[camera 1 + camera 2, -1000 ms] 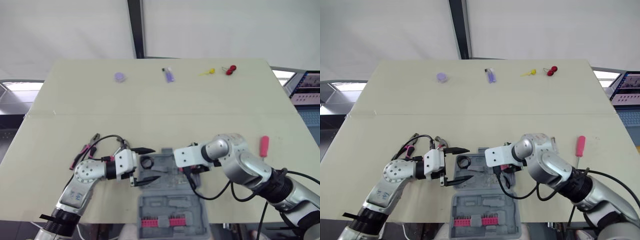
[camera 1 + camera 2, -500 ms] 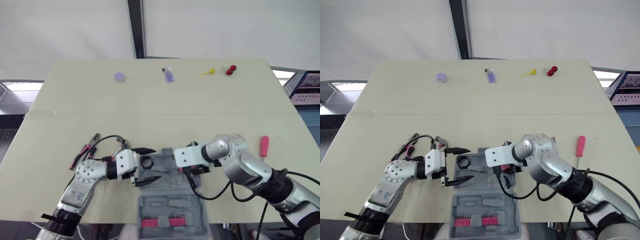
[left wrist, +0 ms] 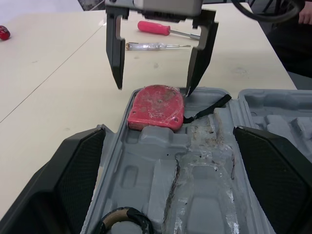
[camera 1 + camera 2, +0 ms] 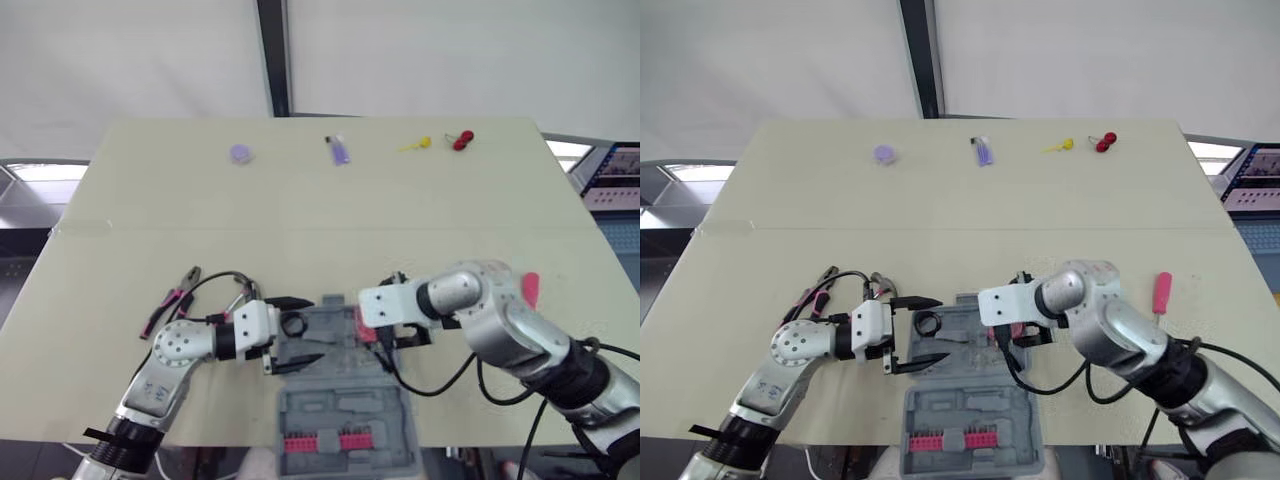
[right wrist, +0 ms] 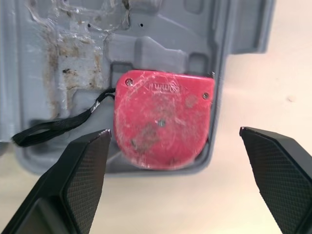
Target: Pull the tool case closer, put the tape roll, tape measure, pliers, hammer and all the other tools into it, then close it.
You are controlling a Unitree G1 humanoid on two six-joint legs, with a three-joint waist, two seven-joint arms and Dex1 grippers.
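- The right gripper (image 3: 153, 88) has shifted a little to the right since half a second ago. That uncovers the red tape measure (image 5: 163, 119), which lies in the right-hand end pocket of the tool case (image 4: 335, 408).
- Its jaws stand wide apart and released, one on each side of the tape measure and clear of it. I judge the tape measure delivered and this arm free for the next tool.
- The left gripper (image 4: 315, 328) has barely moved. It hangs at the case's left end with jaws spread and nothing held, over the tape roll (image 3: 124, 213), which is already in the tray.
- The case sits open at the near edge of the table, so closing is still some way off.
- The right wrist view shows the tape measure seated flat, its black strap (image 5: 53, 124) trailing across the tray. The head views give just a sliver of red under the gripper.
- The left wrist view shows a slim clear-handled screwdriver (image 3: 156, 46) on the table beyond the case, near the red screwdriver (image 4: 1160, 292).
- The head views add the pliers (image 4: 172, 300), still on the table left of the case.
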